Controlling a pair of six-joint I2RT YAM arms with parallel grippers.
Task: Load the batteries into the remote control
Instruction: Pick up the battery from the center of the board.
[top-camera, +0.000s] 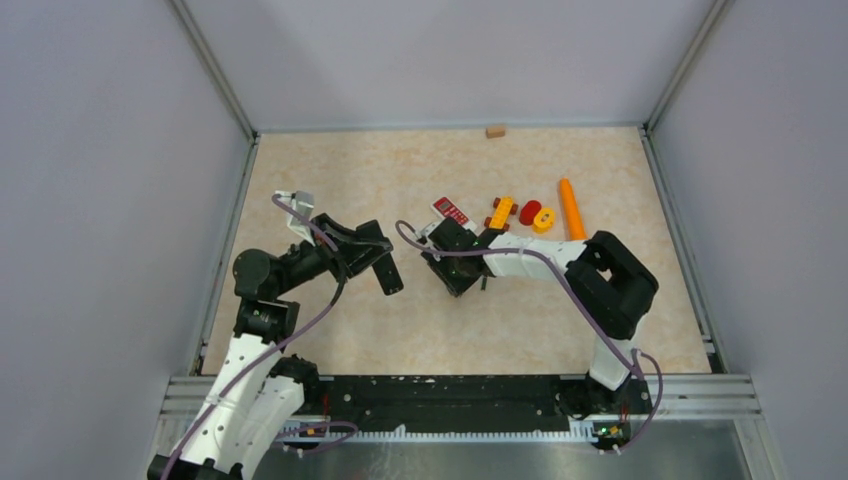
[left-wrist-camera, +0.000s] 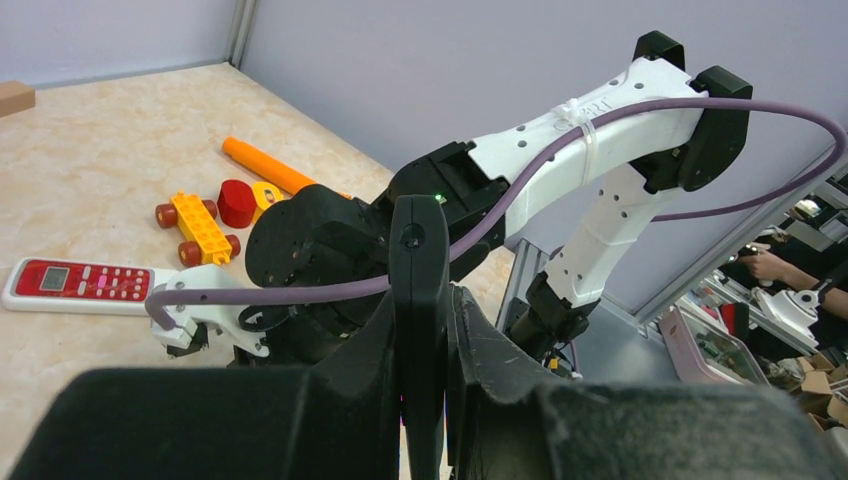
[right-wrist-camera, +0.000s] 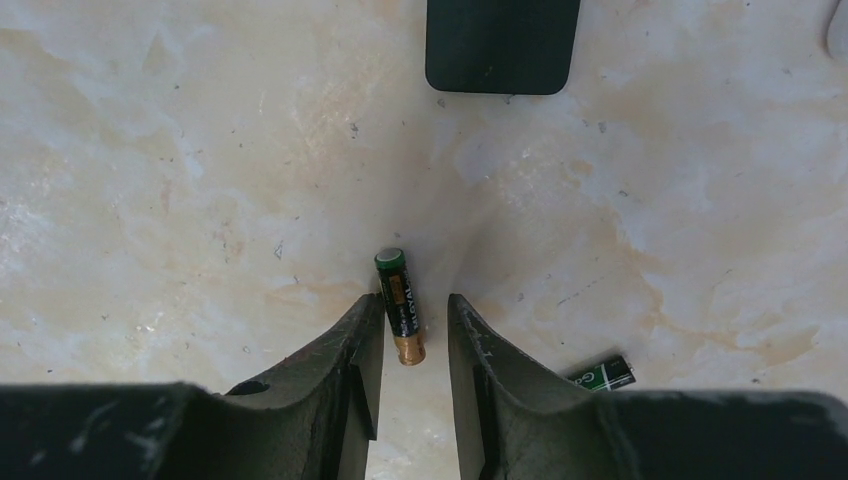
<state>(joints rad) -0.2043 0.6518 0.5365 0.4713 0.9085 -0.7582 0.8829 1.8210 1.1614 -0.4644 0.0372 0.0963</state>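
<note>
My left gripper (top-camera: 383, 262) is shut on a slim black bar, the remote (left-wrist-camera: 418, 240), which stands on edge between its fingers (left-wrist-camera: 480, 340) above the table. My right gripper (right-wrist-camera: 414, 330) is open and low over the table. One battery (right-wrist-camera: 400, 305), black and green with a gold end, lies between its fingertips, close against the left finger (right-wrist-camera: 362, 340). A second battery (right-wrist-camera: 606, 373), green and black, lies just right of the right finger (right-wrist-camera: 475, 350), partly hidden by it. In the top view the right gripper (top-camera: 458, 272) hides one battery; the other shows just right of it.
A flat black piece with rounded corners (right-wrist-camera: 500, 45) lies beyond the right gripper. A red and white keypad remote (top-camera: 450, 211) (left-wrist-camera: 75, 283), a yellow toy car (top-camera: 500, 212), a red and yellow toy (top-camera: 535, 215), an orange carrot-shaped cone (top-camera: 571, 208) and a small wooden block (top-camera: 495, 131) lie farther back.
</note>
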